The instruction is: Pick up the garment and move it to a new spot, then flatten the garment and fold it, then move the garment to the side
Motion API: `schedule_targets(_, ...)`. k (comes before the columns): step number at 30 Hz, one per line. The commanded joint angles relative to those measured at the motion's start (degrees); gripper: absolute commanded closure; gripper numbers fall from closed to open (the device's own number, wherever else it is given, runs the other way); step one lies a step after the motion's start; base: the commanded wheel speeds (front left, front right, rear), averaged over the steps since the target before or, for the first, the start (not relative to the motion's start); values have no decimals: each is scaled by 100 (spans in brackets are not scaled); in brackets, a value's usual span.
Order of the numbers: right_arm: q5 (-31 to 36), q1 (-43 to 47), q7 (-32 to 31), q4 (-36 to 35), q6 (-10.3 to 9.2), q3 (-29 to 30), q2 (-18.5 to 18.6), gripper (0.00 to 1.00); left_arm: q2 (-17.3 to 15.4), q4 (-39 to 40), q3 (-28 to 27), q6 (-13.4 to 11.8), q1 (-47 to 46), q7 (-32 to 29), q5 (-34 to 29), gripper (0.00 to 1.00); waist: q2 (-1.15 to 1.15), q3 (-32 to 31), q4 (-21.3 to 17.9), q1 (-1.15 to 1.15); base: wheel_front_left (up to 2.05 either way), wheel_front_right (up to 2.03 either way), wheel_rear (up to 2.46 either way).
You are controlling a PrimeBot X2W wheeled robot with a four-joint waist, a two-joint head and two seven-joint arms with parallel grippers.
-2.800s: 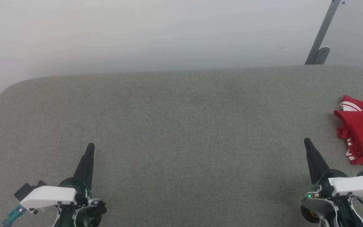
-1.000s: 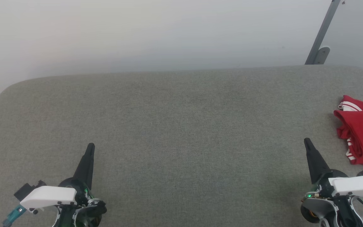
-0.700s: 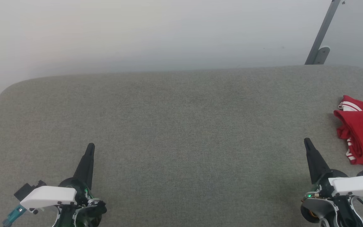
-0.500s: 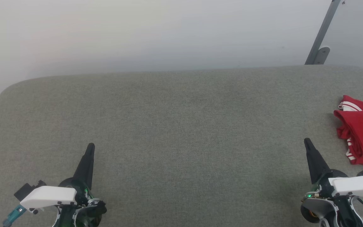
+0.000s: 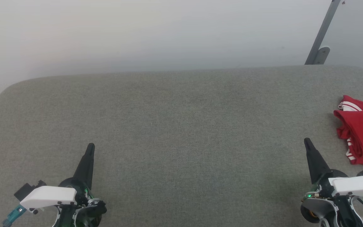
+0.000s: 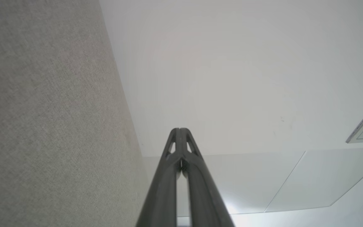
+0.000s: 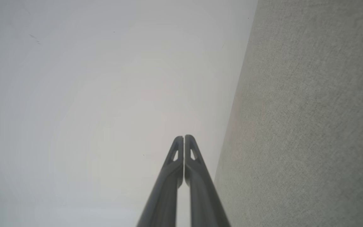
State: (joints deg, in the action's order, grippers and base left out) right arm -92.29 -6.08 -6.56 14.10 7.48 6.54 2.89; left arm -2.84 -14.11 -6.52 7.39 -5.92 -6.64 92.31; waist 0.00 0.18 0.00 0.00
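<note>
Two pairs of dark fingers rest low over the near part of the grey cloth-covered table (image 5: 181, 119), the left fingers (image 5: 86, 162) at the near left and the right fingers (image 5: 314, 159) at the near right. Each pair is pressed fully together and holds nothing. Just right of the right fingers and a little farther off, near but not touching, the garment (image 5: 362, 135) lies folded at the table's right edge, partly cut off by the picture's border. It is red cloth with white-and-red striped trim showing at its far corner and along its near-left side. It looks light, soft and limp, likely to sag and fall open when lifted, and not fragile, though the cloth table may drag on it. A pinch on the raised striped fold facing the right fingers seems the best hold. No lettering, label or brand can be read on it as it lies.
</note>
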Motion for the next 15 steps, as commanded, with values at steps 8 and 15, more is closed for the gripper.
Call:
schedule_targets(8, -25, -27, -14, -19, 2, 5, -17, 100, 11, 5, 0, 18, -67, 0, 19, 100, 0, 0, 0, 0, 0, 0, 0)
schedule_targets(15, -24, -27, -14, -19, 1, 6, -17, 100, 11, 6, 1, 19, -67, 0, 19, 100, 0, 0, 0, 0, 0, 0, 0)
